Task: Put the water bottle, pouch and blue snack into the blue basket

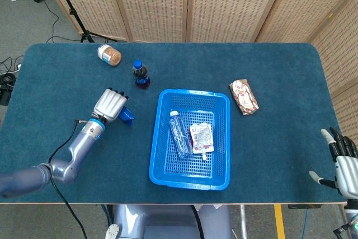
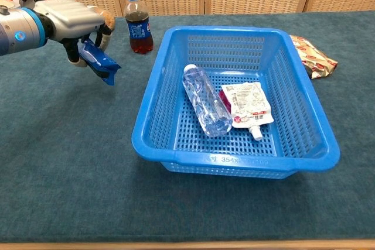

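My left hand (image 1: 109,104) (image 2: 70,20) holds the blue snack (image 1: 126,116) (image 2: 98,65) above the table, left of the blue basket (image 1: 158,138) (image 2: 152,109). The snack hangs below the hand, tilted toward the basket. Inside the basket the clear water bottle (image 1: 179,133) (image 2: 206,100) lies along its left half. The white and red pouch (image 1: 201,137) (image 2: 246,103) lies flat beside it on the right. My right hand (image 1: 344,164) stays at the table's near right edge, fingers spread, holding nothing.
A cola bottle (image 1: 140,74) (image 2: 137,21) stands just behind my left hand. A jar with a white lid (image 1: 109,55) lies further back left. A red and white snack pack (image 1: 244,96) (image 2: 314,57) lies to the right of the basket.
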Controlling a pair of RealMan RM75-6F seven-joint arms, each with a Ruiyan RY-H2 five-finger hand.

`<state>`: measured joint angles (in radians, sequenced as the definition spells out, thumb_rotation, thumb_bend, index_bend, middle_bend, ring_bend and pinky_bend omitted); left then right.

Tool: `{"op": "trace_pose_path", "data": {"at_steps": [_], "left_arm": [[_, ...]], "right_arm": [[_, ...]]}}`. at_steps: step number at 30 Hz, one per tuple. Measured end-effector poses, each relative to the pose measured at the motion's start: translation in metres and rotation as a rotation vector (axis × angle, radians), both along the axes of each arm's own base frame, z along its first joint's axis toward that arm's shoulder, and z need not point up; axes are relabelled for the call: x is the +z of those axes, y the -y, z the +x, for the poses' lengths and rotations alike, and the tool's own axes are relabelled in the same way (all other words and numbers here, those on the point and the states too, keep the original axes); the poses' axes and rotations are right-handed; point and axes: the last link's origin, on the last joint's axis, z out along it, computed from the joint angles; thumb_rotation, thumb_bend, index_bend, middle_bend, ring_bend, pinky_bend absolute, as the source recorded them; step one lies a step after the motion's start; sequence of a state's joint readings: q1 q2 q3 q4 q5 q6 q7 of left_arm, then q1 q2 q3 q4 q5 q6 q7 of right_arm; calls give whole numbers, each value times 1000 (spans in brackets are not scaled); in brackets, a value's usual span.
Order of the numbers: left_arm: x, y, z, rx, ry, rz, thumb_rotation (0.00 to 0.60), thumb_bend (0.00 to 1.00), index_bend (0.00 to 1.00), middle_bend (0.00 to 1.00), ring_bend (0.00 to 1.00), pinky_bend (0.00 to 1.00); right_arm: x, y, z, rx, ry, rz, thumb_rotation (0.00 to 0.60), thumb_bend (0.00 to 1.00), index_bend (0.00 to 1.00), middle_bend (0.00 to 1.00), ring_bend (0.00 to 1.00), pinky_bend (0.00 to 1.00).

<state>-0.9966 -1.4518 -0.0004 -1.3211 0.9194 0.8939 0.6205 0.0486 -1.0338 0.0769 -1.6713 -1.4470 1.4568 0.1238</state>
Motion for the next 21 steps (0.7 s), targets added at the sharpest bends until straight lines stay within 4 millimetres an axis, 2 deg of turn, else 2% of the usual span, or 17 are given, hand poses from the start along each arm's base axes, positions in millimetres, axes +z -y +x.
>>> {"op": "trace_pose_path", "data": {"at_steps": [5, 9, 13, 17, 21], "left_arm": [[30, 11, 10, -24, 52, 46, 600, 334, 795, 457, 473, 427], [61, 17, 22, -40, 116, 111, 600, 331, 798, 460, 475, 428], [84, 21, 36, -60, 168, 170, 600, 326, 798, 460, 475, 428], [90, 25, 56, -97, 245, 209, 600, 320, 798, 460, 475, 428], [70, 32, 79, -131, 300, 180, 600, 319, 798, 460, 475, 428]], "right_arm": [[2, -3, 6, 22, 1, -10, 600, 156, 8, 0, 0, 0], [3, -5, 9, 32, 4, -10, 600, 156, 8, 0, 0, 0], [3, -7, 11, 36, 7, -9, 600, 156, 8, 0, 0, 0], [5, -7, 11, 34, 17, -11, 600, 156, 8, 0, 0, 0], [10, -7, 9, 27, 33, -24, 600, 156, 8, 0, 0, 0]]}}
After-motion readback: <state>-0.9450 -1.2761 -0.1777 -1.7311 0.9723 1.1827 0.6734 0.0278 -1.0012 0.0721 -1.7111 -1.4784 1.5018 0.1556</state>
